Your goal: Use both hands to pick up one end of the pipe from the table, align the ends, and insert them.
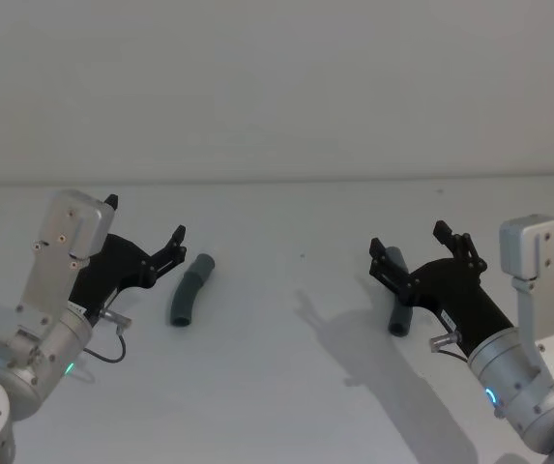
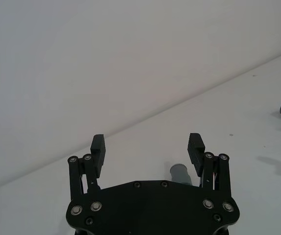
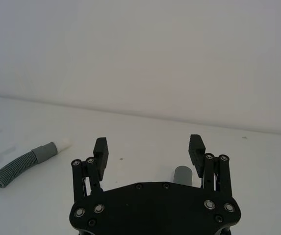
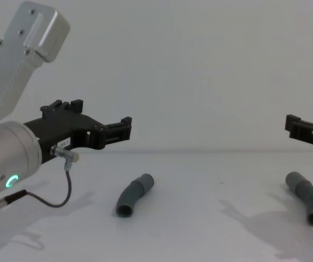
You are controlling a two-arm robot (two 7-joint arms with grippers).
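Observation:
Two dark grey bent pipe pieces lie apart on the white table point(image 1: 286, 387). The left piece point(image 1: 191, 290) point(image 4: 134, 195) has a ribbed middle and a grey tip point(image 3: 63, 144). My left gripper point(image 1: 146, 220) point(image 4: 99, 117) hovers open just left of it; that piece's end point(image 2: 180, 174) shows by one finger. The right piece point(image 1: 397, 295) point(image 4: 307, 199) lies under my right gripper point(image 1: 410, 242) point(image 3: 148, 145), which is open above it, holding nothing. Its grey end point(image 3: 183, 175) shows near one finger and partly behind the gripper body.
A pale wall point(image 1: 277, 87) stands behind the table's far edge. The stretch of table between the two pieces is bare, crossed by the right arm's shadow point(image 1: 354, 338). A thin cable point(image 4: 52, 202) loops under the left wrist.

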